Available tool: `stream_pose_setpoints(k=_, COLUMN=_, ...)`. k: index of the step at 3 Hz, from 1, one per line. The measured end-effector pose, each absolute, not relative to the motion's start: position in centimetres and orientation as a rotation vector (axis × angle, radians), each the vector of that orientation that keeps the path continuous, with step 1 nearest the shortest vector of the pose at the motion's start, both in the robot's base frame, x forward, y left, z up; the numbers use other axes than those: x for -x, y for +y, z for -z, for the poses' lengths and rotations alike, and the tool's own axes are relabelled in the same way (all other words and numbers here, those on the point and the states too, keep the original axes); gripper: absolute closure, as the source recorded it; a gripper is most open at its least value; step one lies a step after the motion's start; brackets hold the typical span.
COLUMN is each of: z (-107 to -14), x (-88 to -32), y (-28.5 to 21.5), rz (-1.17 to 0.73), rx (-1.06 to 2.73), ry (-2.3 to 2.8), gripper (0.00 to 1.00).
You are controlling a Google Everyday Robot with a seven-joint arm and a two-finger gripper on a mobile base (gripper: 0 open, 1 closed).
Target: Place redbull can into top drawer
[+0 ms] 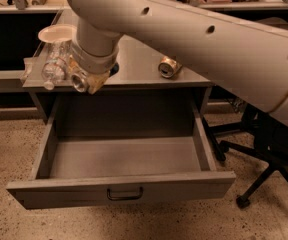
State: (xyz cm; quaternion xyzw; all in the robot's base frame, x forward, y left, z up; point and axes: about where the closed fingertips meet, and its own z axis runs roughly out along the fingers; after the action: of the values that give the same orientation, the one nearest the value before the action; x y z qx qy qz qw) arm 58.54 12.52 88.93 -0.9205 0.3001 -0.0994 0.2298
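**Can in the grip at the counter's front edge, drawer open below**

The arm (194, 29) fills the upper part of my view, sweeping in from the right and bending down at the wrist. Below it the top drawer (184, 186) is pulled well out, its grey floor bare and its front panel nearest me. The counter (139, 59) runs above the drawer, and an office chair (269, 149) stands on the floor to the right.

The gripper (88, 79) hangs at the counter's front-left edge, just above the drawer's back-left corner. As far as I can judge, its jaws are clamped on the redbull can (78, 82), which lies sideways with its round silver end facing me.

I expect this can to be light, thin-walled and slick. Too hard a squeeze would dent it, and too slack a one would let it slide. A hold across the middle of the body is the safest. Released sideways, it will probably roll on the drawer floor, so I'd lower it close before letting go.

A gold can (168, 66) lies on its side well to the right, and a clear bottle (54, 66) and a white bowl (54, 34) sit just left of the wrist. The drawer's dark handle (125, 194) is at the centre of the front panel.
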Motion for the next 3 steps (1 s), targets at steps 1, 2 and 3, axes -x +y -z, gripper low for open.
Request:
stream_pose_setpoints(k=1, z=-85.8, x=-56.8, y=12.7, rz=0.226, rx=2.537, ry=0.930, gripper=1.00)
stream_pose_setpoints(k=2, z=-85.8, x=-56.8, y=12.7, rz=0.226, rx=2.538, ry=0.930, gripper=1.00)
stream_pose_setpoints(k=3, z=-84.1, x=-56.6, y=11.5, rz=0.083, rx=2.518, ry=1.031, gripper=1.00)
